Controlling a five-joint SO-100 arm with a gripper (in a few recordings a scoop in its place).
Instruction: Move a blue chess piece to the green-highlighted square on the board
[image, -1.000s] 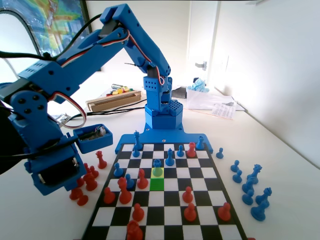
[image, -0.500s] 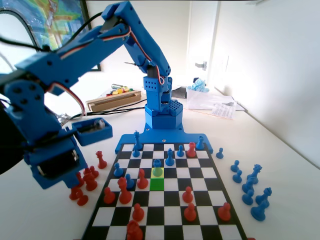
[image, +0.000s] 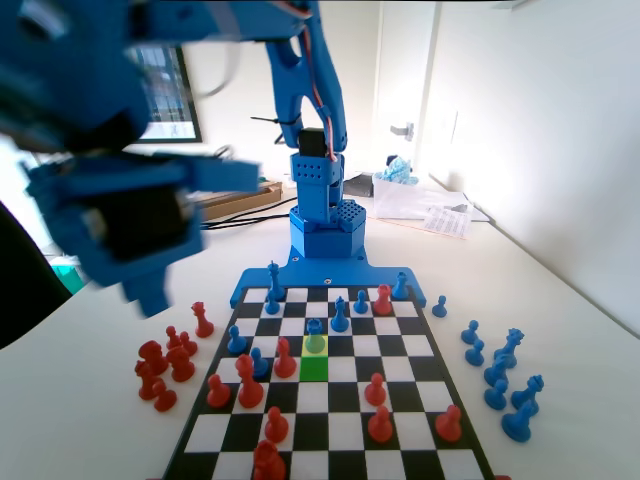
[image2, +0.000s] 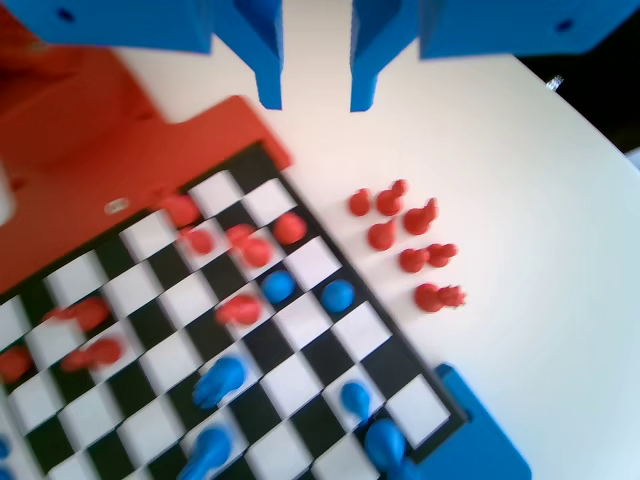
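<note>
Hanging high off the board (image: 330, 400), the tool (image2: 313, 90) is spread, gripping nothing.

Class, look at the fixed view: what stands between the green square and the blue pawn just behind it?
Nothing: the blue pawn stands on the cell directly behind the green square, with no piece between them, in the fixed view.

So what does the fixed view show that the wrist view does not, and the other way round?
Fixed view alone: the green-highlighted square, with a green-tinted blue chess piece on the square just beyond it, and the blue captured pieces on the table at right. Wrist view alone: the pincer, jaws apart, empty, over bare table. Both: the board and the red captured pieces beside it.
</note>
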